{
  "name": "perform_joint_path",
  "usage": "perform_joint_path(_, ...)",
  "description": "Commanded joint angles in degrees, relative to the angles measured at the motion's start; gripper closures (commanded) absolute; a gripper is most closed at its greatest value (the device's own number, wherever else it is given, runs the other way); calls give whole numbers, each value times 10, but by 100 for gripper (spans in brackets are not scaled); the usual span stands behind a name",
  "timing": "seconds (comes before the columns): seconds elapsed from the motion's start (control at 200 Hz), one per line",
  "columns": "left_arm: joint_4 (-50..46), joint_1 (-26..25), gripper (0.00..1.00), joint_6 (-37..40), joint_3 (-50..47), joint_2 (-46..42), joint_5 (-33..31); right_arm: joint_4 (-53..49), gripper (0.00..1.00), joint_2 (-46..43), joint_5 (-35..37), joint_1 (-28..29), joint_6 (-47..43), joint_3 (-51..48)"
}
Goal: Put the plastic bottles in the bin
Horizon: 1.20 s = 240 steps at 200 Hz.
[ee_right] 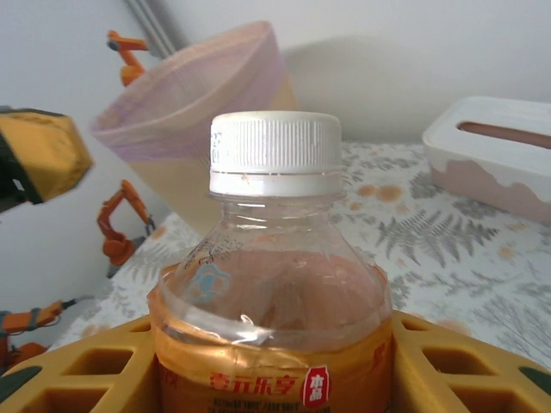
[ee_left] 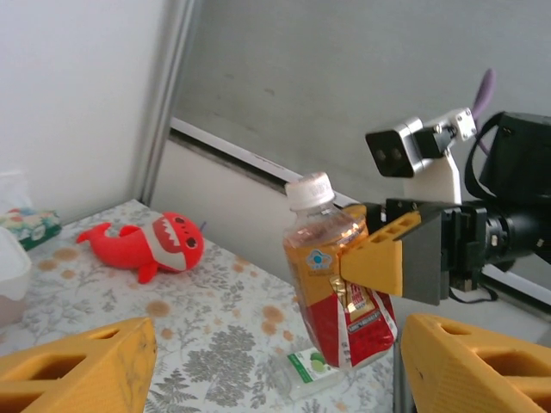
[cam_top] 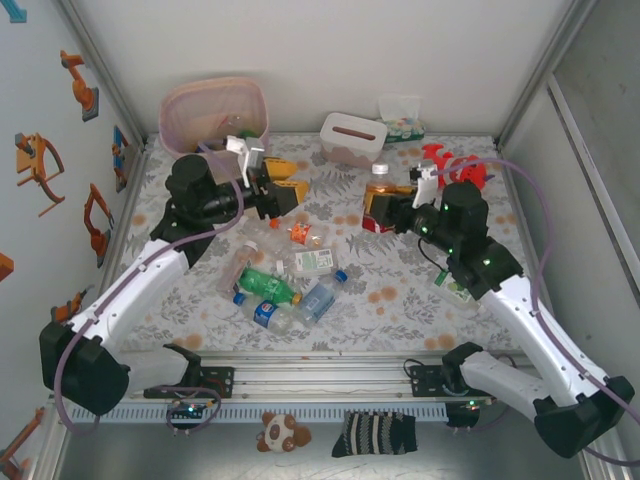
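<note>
White-capped bottle sat clamped in R gripper, R arm reaching fwd over mid-table. I saw L gripper w/ jaws apart, empty, facing it; L arm extended beside bin. Other bottles lay between arms.

The white-capped bottle wears an orange-red label, the fingers are yellow, the bin beige and pink-lined.
</note>
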Motion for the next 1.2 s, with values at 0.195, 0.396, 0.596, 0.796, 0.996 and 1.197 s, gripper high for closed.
perform_joint_path(0.195,49,-67,24,89,6,1,48,159,58,-4,-102,4,0,-13)
perform_joint_path(0.396,67,-101,24,103,20,27,55,229,62,-5,-184,4,-13,5)
perform_joint_path(0.596,71,-128,17,114,37,36,69,283,63,5,-254,9,-16,33)
perform_joint_path(0.796,68,-139,16,119,49,23,75,288,64,21,-338,30,-27,70)
perform_joint_path(0.996,42,-145,21,127,71,11,101,233,65,16,-328,81,-128,86)
perform_joint_path(1.197,25,-151,29,141,74,-11,104,218,68,12,-290,94,-167,85)
